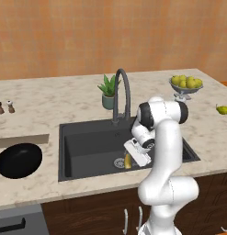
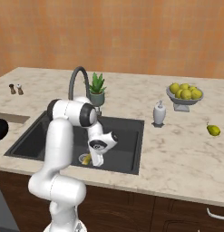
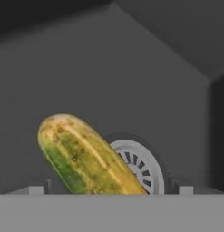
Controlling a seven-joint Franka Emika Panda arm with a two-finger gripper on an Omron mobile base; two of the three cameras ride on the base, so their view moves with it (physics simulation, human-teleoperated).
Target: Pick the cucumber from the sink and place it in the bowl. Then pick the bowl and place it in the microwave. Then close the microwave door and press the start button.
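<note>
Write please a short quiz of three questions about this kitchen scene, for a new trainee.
1. True or false: the cucumber already lies in the black bowl.
2. What lies on the sink floor right beside the cucumber? A) the silver drain B) a pear C) a sponge
3. Fill in: the gripper, down over the cucumber, is ____.

Key: 1 false, it lies in the sink. 2 A. 3 open.
</note>
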